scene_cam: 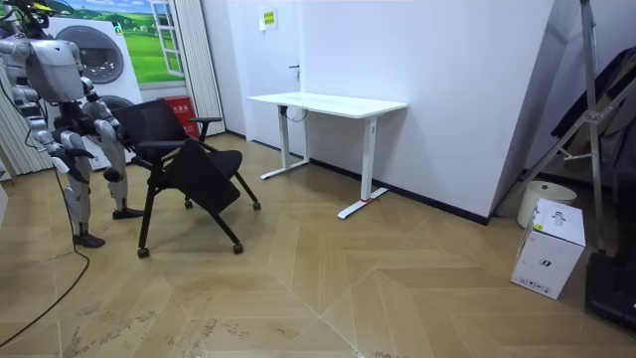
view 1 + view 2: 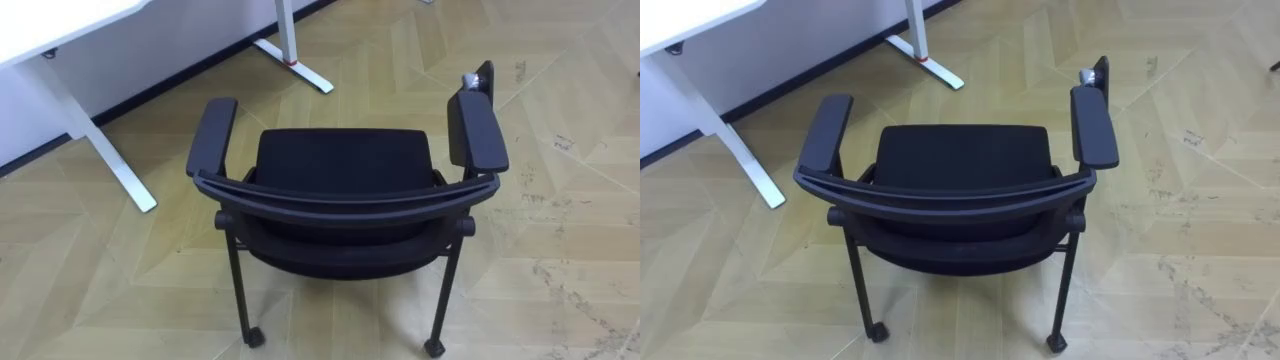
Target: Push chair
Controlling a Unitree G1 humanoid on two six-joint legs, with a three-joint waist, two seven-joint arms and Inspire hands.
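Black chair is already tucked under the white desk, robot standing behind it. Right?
No. The black chair stands on open floor, apart from the white desk, not under it; the room view shows the gap. The robot does stand behind it.

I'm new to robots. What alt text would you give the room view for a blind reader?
A humanoid robot stands at the room view's left, just behind a black office chair on castors. A white desk stands by the white wall beyond, and a white box sits at the view's far right.
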